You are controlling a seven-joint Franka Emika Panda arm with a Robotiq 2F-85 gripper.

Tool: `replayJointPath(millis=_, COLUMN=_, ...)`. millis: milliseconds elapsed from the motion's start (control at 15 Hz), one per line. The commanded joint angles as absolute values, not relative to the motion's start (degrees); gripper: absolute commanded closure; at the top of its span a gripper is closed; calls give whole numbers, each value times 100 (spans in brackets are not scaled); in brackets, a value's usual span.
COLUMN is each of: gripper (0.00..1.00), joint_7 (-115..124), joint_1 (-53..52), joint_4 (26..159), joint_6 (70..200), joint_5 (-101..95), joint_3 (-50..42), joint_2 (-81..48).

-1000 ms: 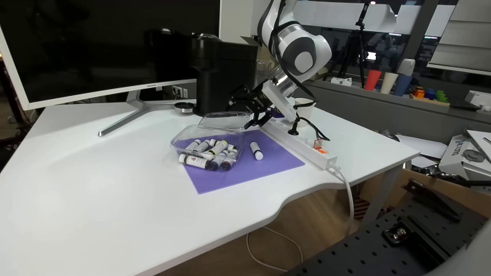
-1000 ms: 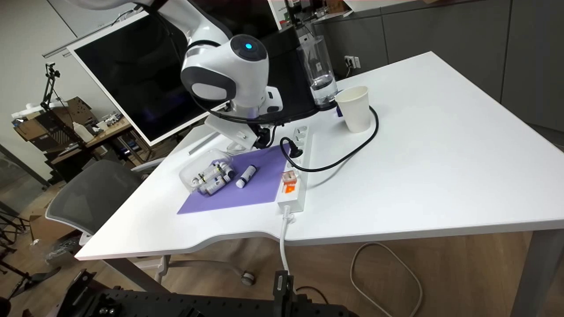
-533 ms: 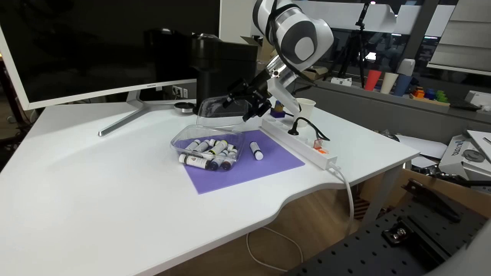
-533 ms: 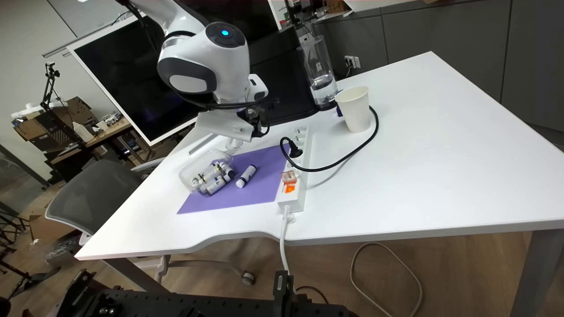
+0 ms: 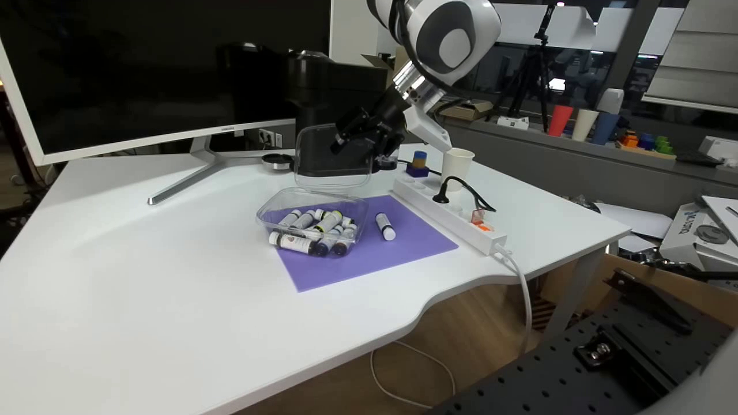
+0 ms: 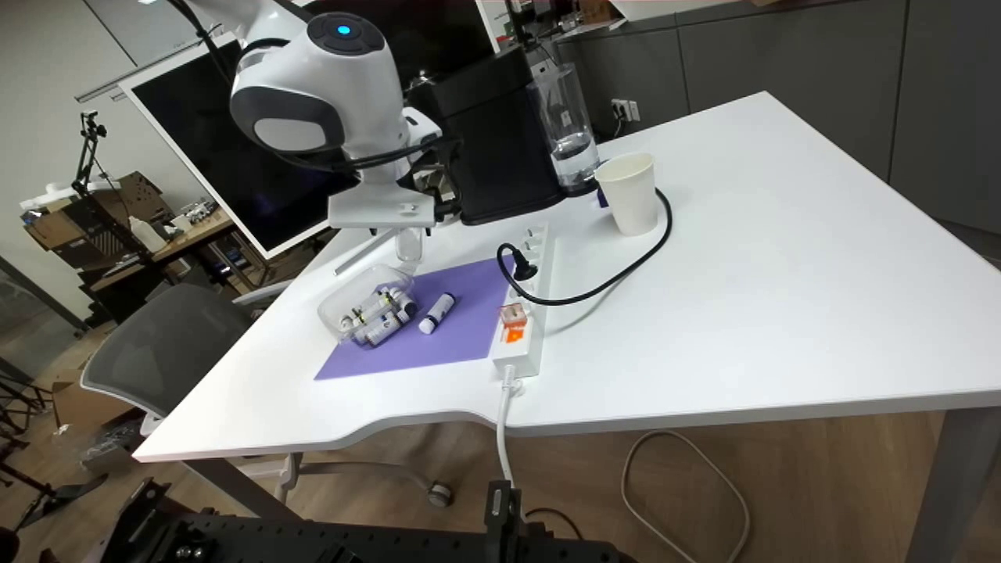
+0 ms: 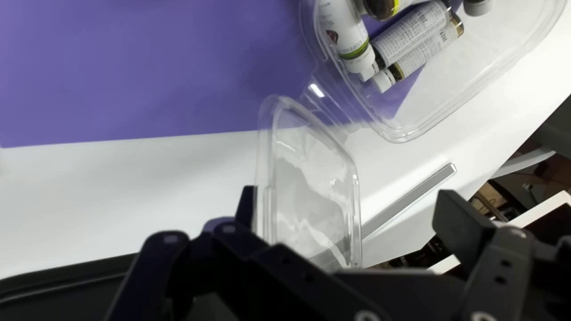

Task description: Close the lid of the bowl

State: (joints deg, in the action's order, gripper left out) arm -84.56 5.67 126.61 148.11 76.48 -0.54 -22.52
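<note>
A clear plastic bowl (image 5: 268, 210) with several small bottles (image 5: 323, 227) sits partly on a purple mat (image 5: 403, 245). It shows in both exterior views (image 6: 332, 309) and the wrist view (image 7: 473, 84). Its hinged clear lid (image 5: 323, 176) stands nearly upright at the bowl's back edge. In the wrist view the lid (image 7: 312, 178) lies between my fingers, its edge close to the left finger (image 7: 246, 207); I cannot tell whether they touch. The right finger (image 7: 461, 223) is well apart from it. My gripper (image 5: 358, 148) is open behind the lid's upper part.
A loose bottle (image 5: 385, 226) lies on the mat. A white power strip (image 5: 444, 210) with a plugged cable and a paper cup (image 6: 629, 191) stand to its side. A black machine (image 5: 340, 98) and a monitor (image 5: 173, 69) stand behind.
My gripper has moved upward behind the lid. The lid has swung up from leaning far back to nearly upright. The bowl and bottles have not moved.
</note>
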Motion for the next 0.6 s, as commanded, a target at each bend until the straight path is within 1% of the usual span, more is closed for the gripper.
replayJointPath(millis=0, gripper=0, joint_7=-8772, joint_1=448, joint_4=12994, joint_6=14940, joint_5=7364, joint_3=-49, joint_2=-1857)
replayJointPath(millis=533, gripper=0, joint_7=-9179, joint_1=187, joint_4=13156, joint_6=14919, joint_5=6572, joint_3=-9, joint_2=-1537)
